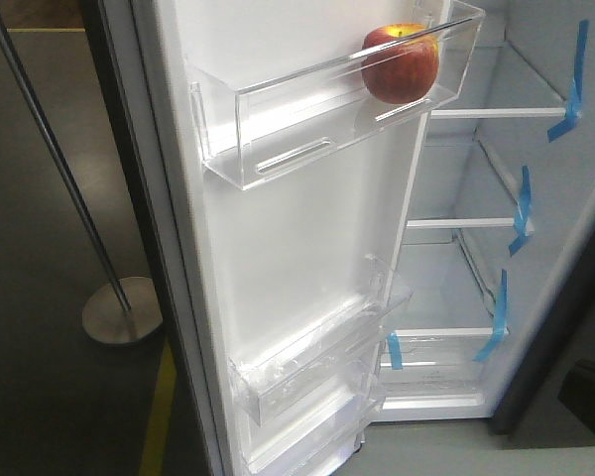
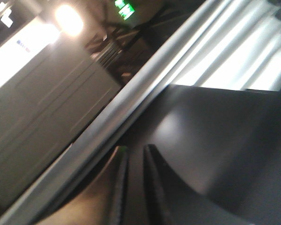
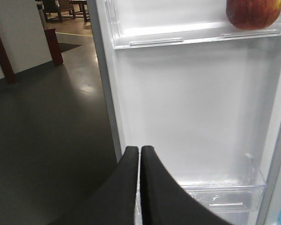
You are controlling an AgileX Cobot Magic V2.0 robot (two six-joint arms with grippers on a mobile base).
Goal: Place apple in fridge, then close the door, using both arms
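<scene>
In front of me the door (image 1: 307,228) stands open, its white inner lining facing me. The apple (image 1: 401,63) sits in the upper clear bin (image 1: 278,129), at the end of the bin nearest the fridge (image 1: 575,258) compartment, resting on the bin floor. Two more clear bins (image 1: 307,372) hang low on the lining, one above the other. To my right the white interior shows three glass shelves (image 1: 491,112), each front marked with strips of blue tape (image 1: 575,79). On my left a slanting metal pole with a round base (image 1: 122,312) stands on the dark floor (image 1: 40,248), near a yellow line (image 1: 159,416).
</scene>
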